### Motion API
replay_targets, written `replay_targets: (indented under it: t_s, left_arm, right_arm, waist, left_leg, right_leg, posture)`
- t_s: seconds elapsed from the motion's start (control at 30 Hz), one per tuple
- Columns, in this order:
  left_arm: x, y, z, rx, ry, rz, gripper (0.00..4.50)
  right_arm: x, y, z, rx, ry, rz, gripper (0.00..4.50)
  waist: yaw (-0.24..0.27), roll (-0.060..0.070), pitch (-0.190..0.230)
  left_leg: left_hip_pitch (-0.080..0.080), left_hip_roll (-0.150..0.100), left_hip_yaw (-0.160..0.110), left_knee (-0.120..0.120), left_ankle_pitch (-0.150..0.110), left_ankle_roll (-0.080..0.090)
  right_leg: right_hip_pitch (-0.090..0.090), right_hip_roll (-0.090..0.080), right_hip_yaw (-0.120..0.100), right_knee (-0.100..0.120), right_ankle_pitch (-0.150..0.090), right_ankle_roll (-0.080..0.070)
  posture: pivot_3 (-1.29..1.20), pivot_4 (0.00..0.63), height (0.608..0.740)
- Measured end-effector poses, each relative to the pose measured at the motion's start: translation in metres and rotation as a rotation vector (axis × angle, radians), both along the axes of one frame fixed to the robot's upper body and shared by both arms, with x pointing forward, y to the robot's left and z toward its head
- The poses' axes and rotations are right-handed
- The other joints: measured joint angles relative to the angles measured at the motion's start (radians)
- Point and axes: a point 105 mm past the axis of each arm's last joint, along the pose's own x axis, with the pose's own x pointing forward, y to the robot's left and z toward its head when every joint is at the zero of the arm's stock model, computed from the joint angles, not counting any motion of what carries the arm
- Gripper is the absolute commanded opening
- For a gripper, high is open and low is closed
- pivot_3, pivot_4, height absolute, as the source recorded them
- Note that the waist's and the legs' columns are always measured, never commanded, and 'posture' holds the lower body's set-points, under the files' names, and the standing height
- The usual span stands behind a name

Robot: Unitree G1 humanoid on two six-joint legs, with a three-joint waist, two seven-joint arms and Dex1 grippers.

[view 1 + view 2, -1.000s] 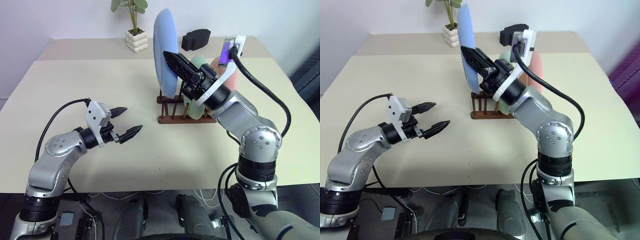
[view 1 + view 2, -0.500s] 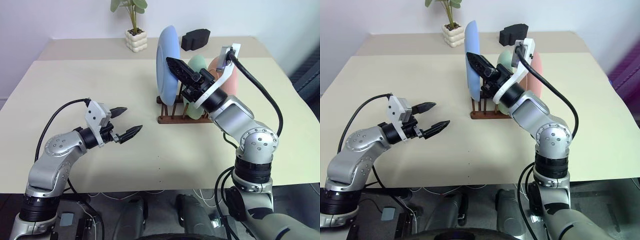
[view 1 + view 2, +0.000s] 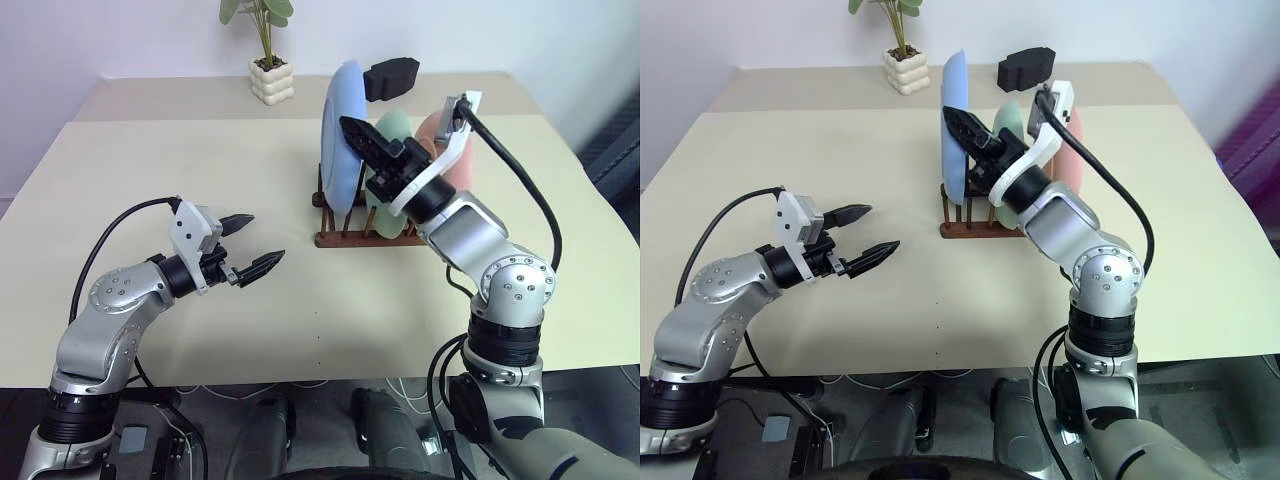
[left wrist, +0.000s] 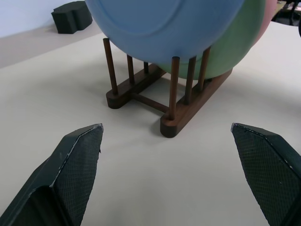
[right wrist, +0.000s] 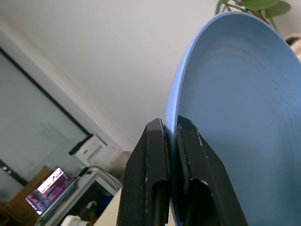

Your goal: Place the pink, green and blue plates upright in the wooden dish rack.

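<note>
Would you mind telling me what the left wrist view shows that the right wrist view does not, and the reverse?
Left wrist view alone: the dark brown wooden dish rack on the beige table, the round mint green plate and a sliver of the pastel pink plate standing in it, a black block behind, and the open left gripper.

Right wrist view alone: the right gripper shut on a plate's rim, plant leaves and a lit screen.

Both: the round light blue plate.
</note>
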Motion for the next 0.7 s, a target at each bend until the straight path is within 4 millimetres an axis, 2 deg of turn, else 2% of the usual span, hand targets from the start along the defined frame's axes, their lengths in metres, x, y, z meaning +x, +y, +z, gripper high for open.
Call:
replay_targets:
  t_s: [0.2,0.3,0.53,0.7]
  left_arm:
    - [0.0001,0.0,-0.0001,0.0,0.0,0.001,4.5]
    - [0.0002,0.0001,-0.0002,0.001,0.0,0.003,4.5]
    - [0.0005,0.0003,-0.0003,0.003,-0.001,0.007,4.5]
    - [0.0003,-0.0001,0.0,0.004,-0.001,0.006,4.5]
  right_arm:
    - [0.0032,-0.0002,-0.0058,-0.006,0.045,-0.01,0.05]
    - [0.0059,-0.0008,-0.0089,-0.007,0.063,-0.013,1.03]
    - [0.0068,-0.0009,-0.0089,-0.005,0.063,-0.012,4.38]
    - [0.0073,-0.0032,-0.0042,-0.033,0.019,-0.023,4.46]
  waist:
    - [0.0,0.0,0.0]
    - [0.0,0.0,0.0]
    - [0.0,0.0,0.0]
    - [0.0,0.0,0.0]
  left_leg:
    - [0.0,0.0,0.0,0.0,0.0,0.0]
    - [0.0,0.0,0.0,0.0,0.0,0.0]
    - [-0.001,0.0,0.0,0.0,0.0,0.0]
    - [-0.001,0.0,0.0,0.0,0.0,0.0]
  right_leg:
    - [0.0,0.0,0.0,0.0,0.0,0.0]
    - [0.0,0.0,0.0,-0.001,0.0,0.0]
    - [0.0,0.0,0.0,-0.001,0.0,0.0]
    - [0.0,0.0,0.0,-0.002,-0.001,-0.001]
  posture:
    - [0.0,0.15,0.733]
    - [0.0,0.15,0.733]
    - [0.0,0.15,0.733]
    - [0.0,0.15,0.733]
